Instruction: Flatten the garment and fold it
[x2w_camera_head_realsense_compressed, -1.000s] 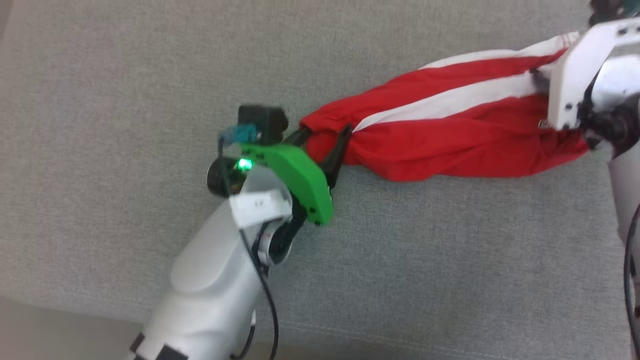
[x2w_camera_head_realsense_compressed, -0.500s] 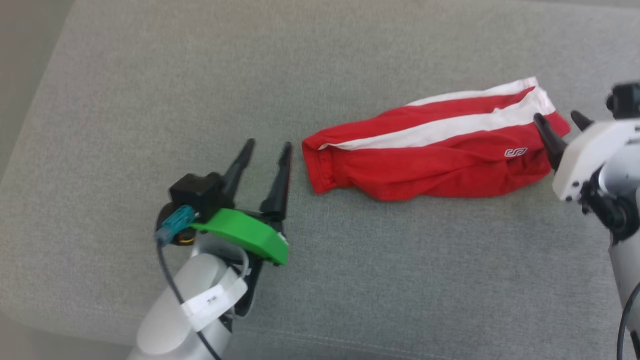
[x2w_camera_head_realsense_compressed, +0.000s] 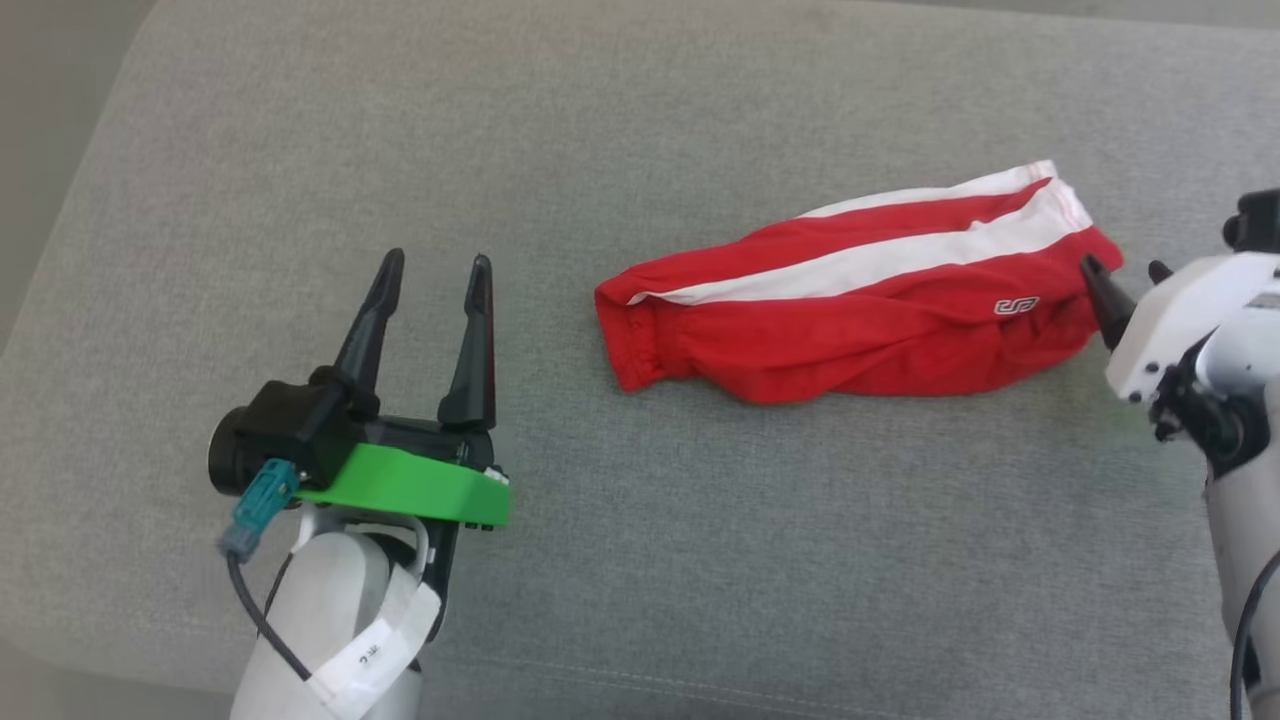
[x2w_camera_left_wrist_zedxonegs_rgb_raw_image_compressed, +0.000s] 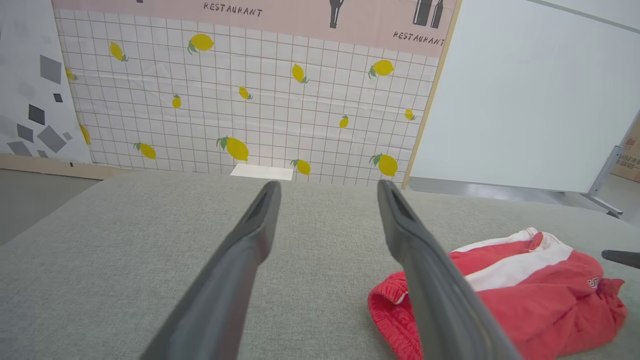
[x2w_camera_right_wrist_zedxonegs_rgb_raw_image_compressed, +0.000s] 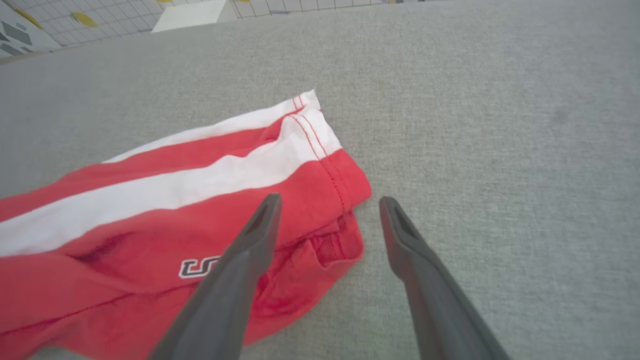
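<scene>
Pink wall poster (x2w_camera_left_wrist_zedxonegs_rgb_raw_image_compressed: 300, 15) reads RESTAURANT, red shorts (x2w_camera_head_realsense_compressed: 850, 310) w/ white logo (x2w_camera_head_realsense_compressed: 1017, 305)

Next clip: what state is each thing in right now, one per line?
shorts: lying bunched and creased on the grey cushion, not flattened, held by neither hand
left hand: open, empty, apart from the shorts
right hand: open, empty, one finger over the shorts' hem end

Grey fabric cushion (x2w_camera_head_realsense_compressed: 700, 560), crumpled red shorts (x2w_camera_head_realsense_compressed: 850, 335)
</scene>
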